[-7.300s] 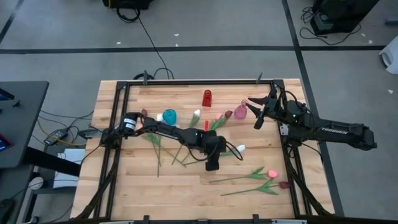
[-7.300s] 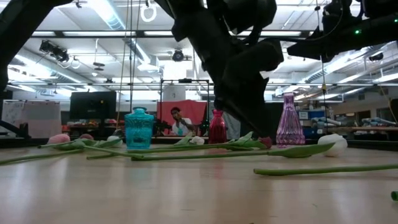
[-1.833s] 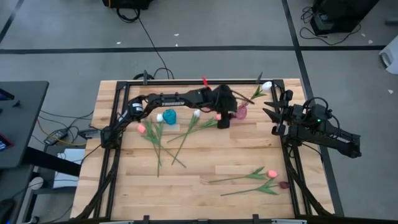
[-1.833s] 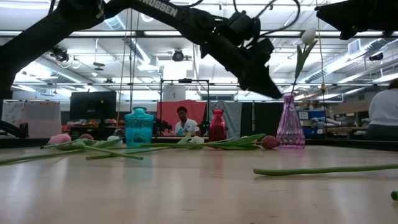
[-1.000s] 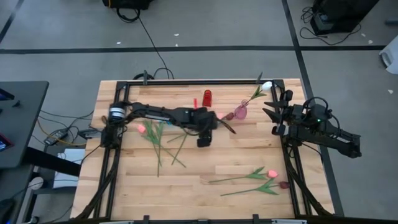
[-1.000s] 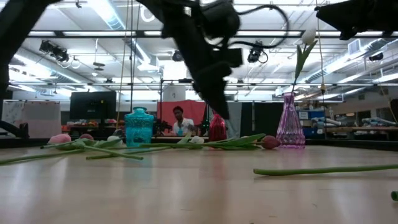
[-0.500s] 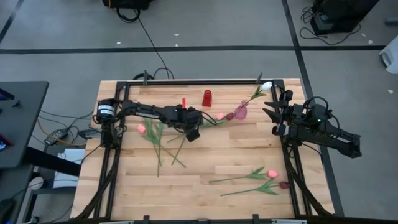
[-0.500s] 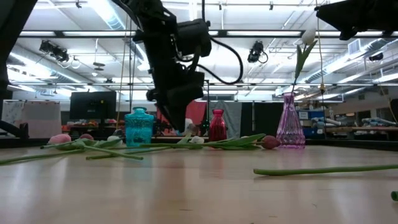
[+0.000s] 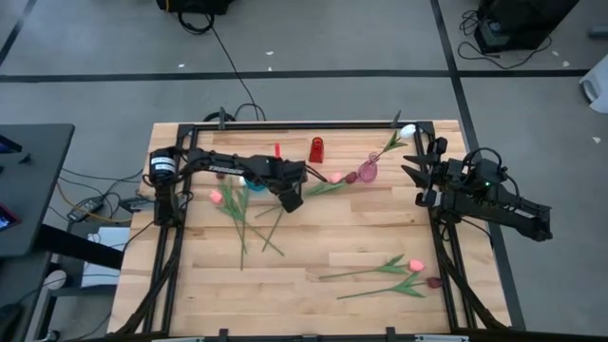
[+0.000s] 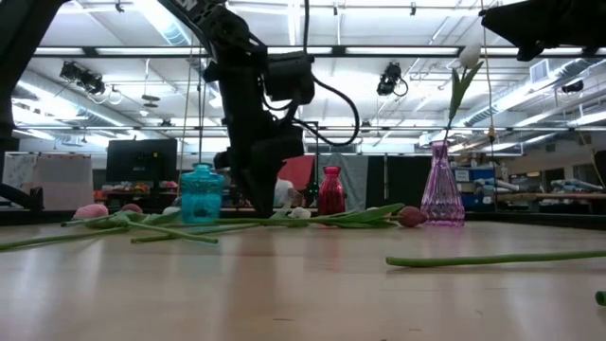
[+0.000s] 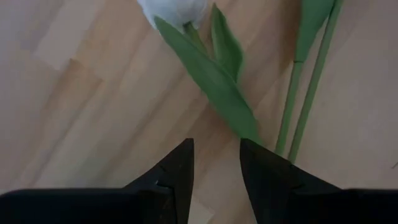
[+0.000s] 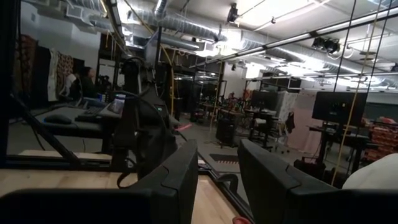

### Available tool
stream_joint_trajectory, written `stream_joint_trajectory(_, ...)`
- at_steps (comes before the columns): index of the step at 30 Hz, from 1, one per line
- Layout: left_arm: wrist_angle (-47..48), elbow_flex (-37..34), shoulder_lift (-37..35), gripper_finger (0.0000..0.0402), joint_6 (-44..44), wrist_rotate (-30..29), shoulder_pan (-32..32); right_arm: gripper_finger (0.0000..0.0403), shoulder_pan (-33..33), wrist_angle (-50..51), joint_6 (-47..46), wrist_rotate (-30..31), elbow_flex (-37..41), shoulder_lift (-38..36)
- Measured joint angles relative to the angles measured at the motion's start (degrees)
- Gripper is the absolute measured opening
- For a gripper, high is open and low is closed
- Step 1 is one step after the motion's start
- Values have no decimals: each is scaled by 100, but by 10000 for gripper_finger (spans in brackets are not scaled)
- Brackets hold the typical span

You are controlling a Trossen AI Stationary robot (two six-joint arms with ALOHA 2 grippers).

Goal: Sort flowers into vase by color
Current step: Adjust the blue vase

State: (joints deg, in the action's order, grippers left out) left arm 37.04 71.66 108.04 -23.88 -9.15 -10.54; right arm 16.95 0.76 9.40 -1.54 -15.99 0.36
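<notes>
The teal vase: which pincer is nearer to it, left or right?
Left. The left pincer hangs just beside the teal vase, over the flowers lying there. The right pincer waits at the table's far right edge.

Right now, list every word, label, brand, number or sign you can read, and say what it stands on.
No text can be read.
Pale lettering runs along the right arm in the high view: too small to read.
Nothing is printed on the three vases or the flowers.
</notes>
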Motion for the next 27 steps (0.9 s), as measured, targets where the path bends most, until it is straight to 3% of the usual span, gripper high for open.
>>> stream_joint_trajectory(3, 5, 0, 93, 135, -58, 250, 60, 128, 0, 2, -12, 0, 0, 0)
stream_joint_trajectory(12, 2, 40, 176, 135, -60, 280, 317, 128, 0, 20, -16, -4, 0, 0)
stream_joint_trajectory(17, -43, 72, 210, 135, -283, 795, 326, 128, 0, 15, -18, -2, 0, 0)
stream_joint_trajectory(27, 255, 189, 230, 135, -358, 819, 393, 128, 1, 17, -19, -2, 0, 0)
